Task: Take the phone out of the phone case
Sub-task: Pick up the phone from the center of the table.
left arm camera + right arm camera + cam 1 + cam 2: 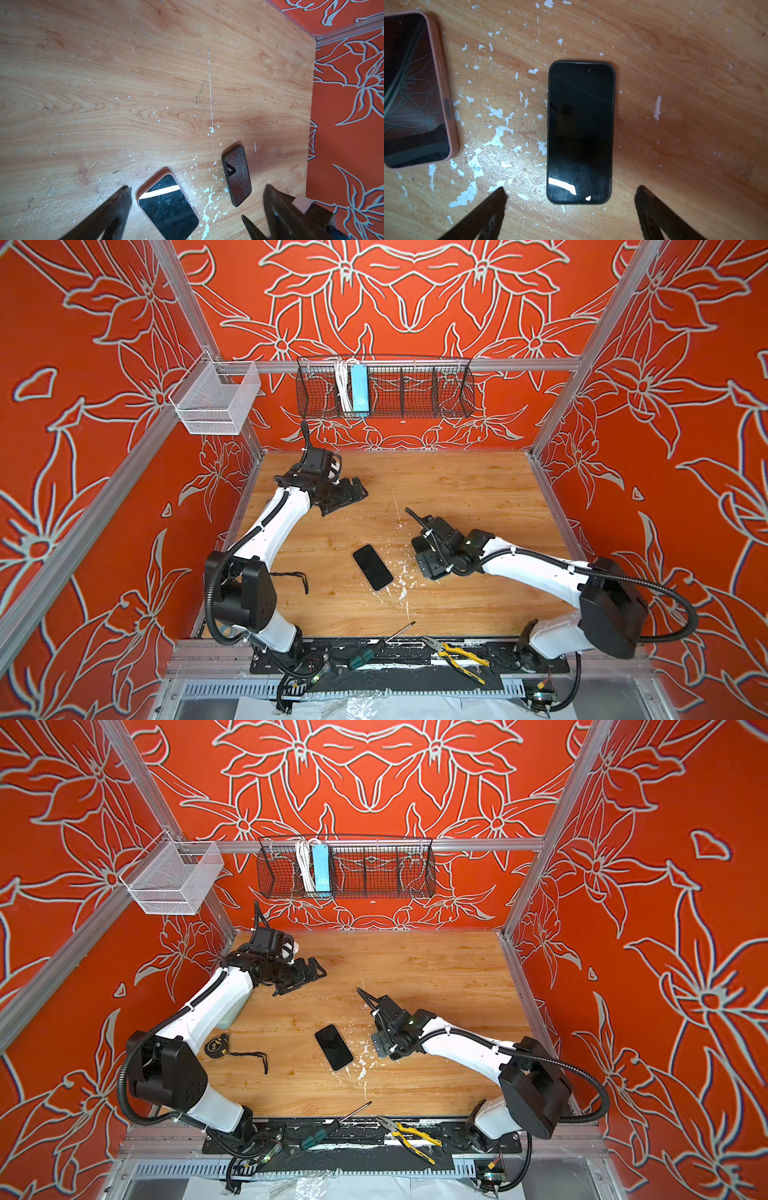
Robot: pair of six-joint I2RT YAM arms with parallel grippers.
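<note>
Wood table (457, 489), flecked with white paint. Item 1: phone (415, 89) in pink case (446, 87), screen up, flat on the table just beside the right gripper (571, 190), outside one of its fingers; it also shows in both top views (372, 567) (333, 1047) and lies ahead of the left gripper (197, 188), between its spread fingers. Item 2: black phone (580, 133), screen up, directly under the right gripper and just ahead of its fingertips; the gripper mostly hides it in the top views. Right gripper (430, 566): jaws wide apart, holding nothing. Left gripper (345, 495): jaws wide apart, holding nothing, well apart from both phones. Sundries: tape measure (218, 1044) by the left arm's elbow; screwdriver (365, 649) and pliers (455, 655) between the arm bases.
</note>
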